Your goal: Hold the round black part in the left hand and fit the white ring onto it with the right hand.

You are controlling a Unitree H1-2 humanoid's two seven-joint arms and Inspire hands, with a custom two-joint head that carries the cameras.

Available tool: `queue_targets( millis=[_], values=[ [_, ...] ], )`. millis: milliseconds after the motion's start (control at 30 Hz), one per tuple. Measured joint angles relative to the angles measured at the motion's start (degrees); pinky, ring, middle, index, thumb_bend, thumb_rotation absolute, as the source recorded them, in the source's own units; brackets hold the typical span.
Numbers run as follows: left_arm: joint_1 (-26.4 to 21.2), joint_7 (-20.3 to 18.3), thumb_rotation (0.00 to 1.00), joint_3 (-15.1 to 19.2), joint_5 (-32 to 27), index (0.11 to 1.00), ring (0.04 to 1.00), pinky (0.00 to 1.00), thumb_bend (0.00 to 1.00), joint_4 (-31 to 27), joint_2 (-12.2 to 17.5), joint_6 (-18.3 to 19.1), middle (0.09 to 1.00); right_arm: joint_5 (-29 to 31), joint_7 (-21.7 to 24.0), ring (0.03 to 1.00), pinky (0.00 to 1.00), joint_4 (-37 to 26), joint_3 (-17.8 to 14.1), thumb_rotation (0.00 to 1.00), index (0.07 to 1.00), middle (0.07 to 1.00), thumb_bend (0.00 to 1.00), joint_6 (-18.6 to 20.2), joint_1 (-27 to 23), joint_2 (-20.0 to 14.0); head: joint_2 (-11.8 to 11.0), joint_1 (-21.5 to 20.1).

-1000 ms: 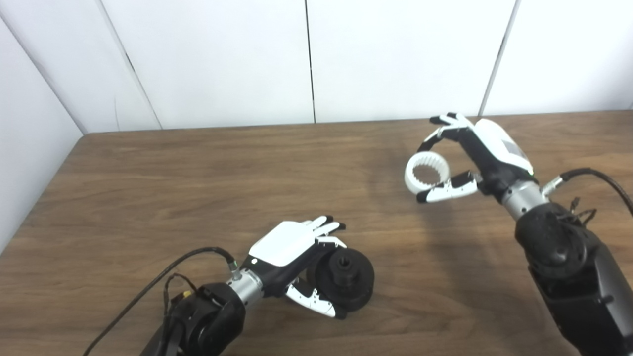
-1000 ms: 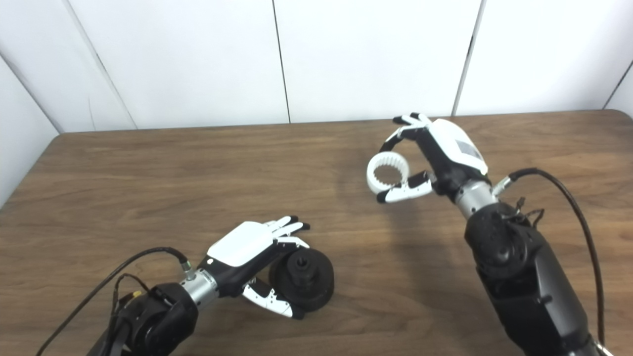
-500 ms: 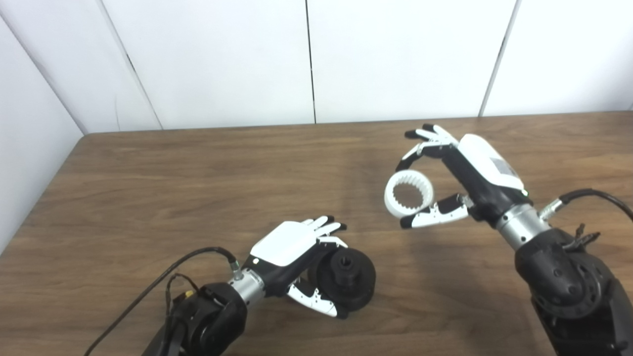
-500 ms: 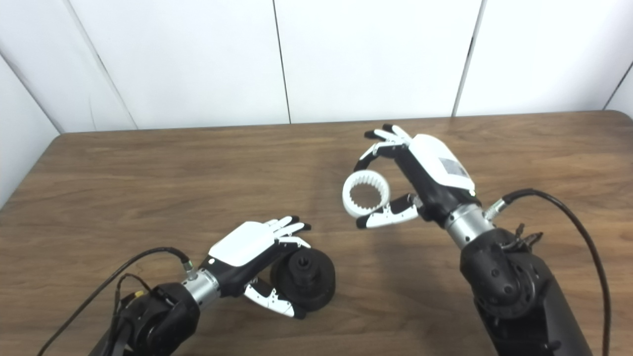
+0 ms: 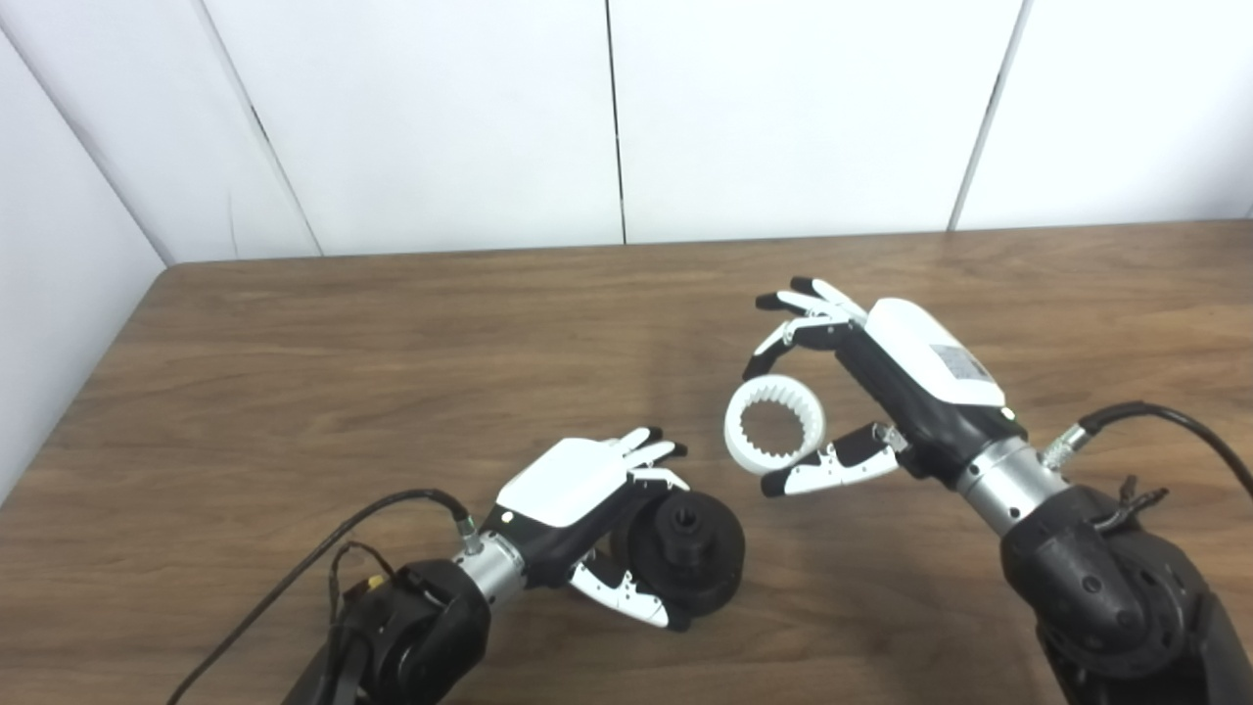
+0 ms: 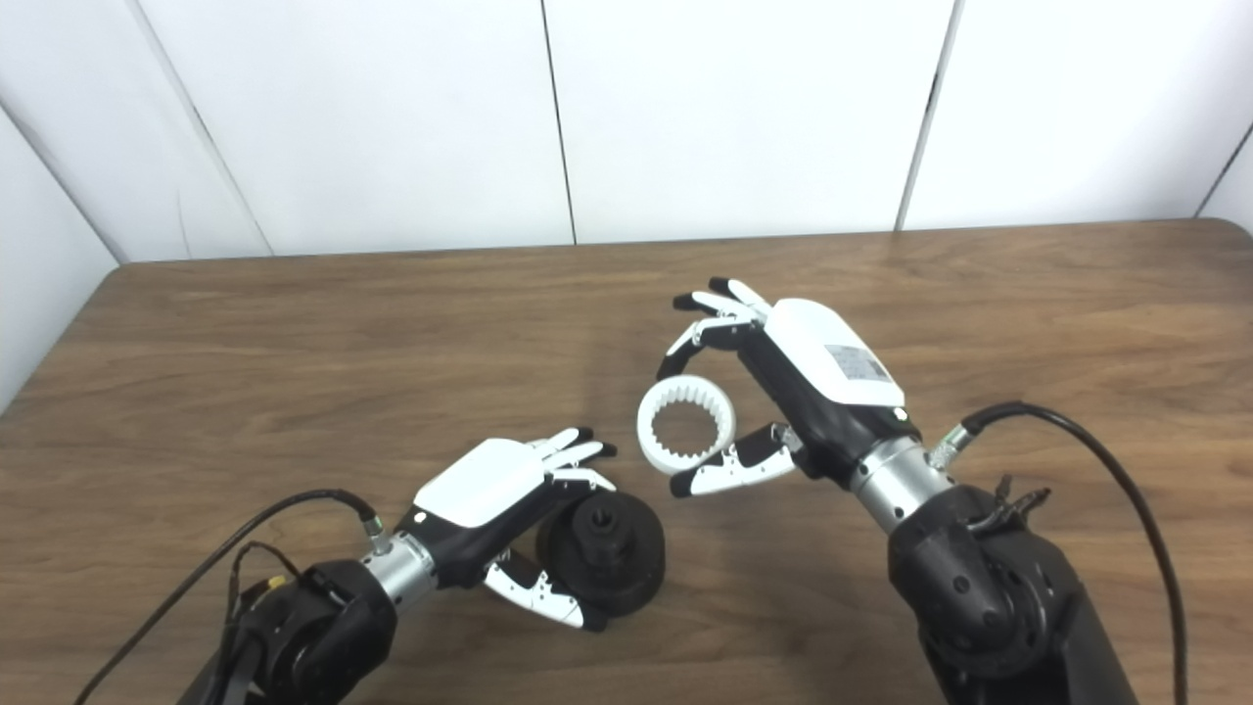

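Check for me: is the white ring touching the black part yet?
Apart. The left eye view shows bare table between the white ring, held in the right hand, and the black part in the left hand.

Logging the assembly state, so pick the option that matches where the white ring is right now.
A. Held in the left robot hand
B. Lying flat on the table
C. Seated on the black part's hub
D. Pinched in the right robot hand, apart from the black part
D: the white ring sits between the fingers and thumb of the right robot hand, up and to the right of the round black part, not touching it.
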Motion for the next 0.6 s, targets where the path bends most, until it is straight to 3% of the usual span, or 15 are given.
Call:
queue_targets(
  millis=[600],
  values=[
    [0.0, -0.1, 0.54, 0.0, 0.0, 0.718, 1.0, 0.94, 0.87, -0.1, -0.1, 0.3, 0.957, -2.3, 1.7, 0.996, 0.88, 2.1, 4.1, 0.16, 0.493, 0.899, 0.52, -1.0, 0.1, 2.3, 0.1, -0.2]
  ],
)
